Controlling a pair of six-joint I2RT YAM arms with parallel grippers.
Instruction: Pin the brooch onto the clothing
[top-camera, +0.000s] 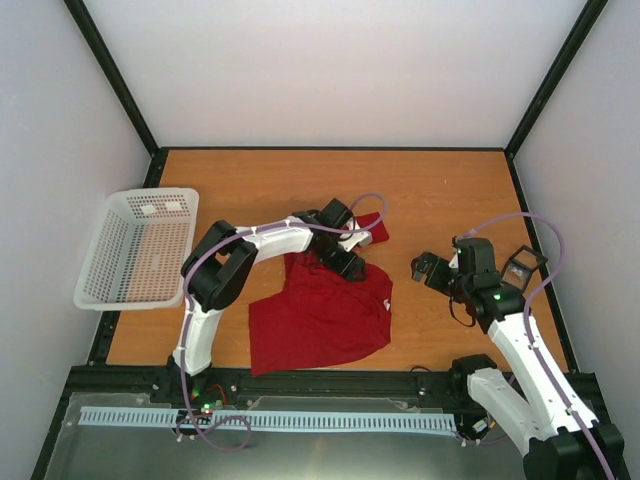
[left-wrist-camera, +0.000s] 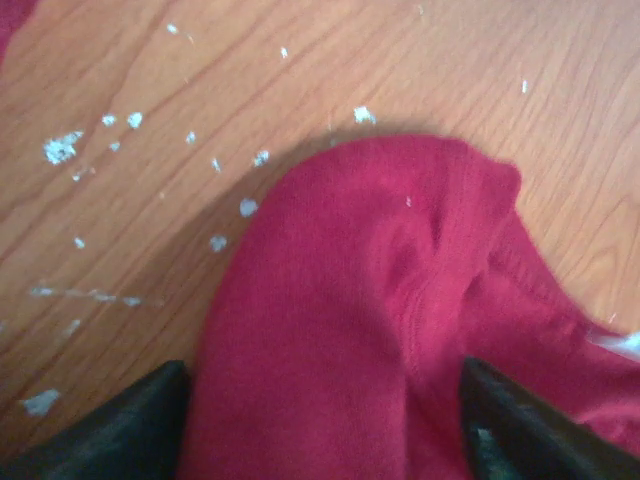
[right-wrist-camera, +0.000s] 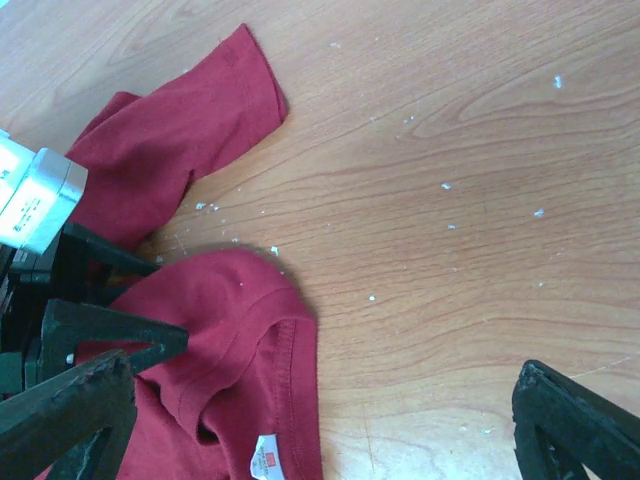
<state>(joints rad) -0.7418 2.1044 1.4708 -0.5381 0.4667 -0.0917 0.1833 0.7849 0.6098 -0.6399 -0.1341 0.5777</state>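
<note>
The red T-shirt (top-camera: 320, 315) lies crumpled on the wooden table, one sleeve (right-wrist-camera: 200, 110) spread toward the back. Its collar and small white label (right-wrist-camera: 265, 462) show in the right wrist view. My left gripper (top-camera: 350, 258) is low over the shirt's upper part. In the left wrist view it (left-wrist-camera: 322, 400) is open, its black fingers (left-wrist-camera: 110, 430) wide apart on either side of a raised fold of red cloth (left-wrist-camera: 380, 270). My right gripper (top-camera: 430, 268) is open and empty just right of the shirt, beside the collar (right-wrist-camera: 325, 400). No brooch shows in any view.
A white mesh basket (top-camera: 92, 290) stands at the table's left edge. Small white flecks (left-wrist-camera: 62, 148) are scattered on the wood. Black frame rails run round the table. The left arm's silver wrist camera (right-wrist-camera: 35, 195) is close to my right gripper's left finger.
</note>
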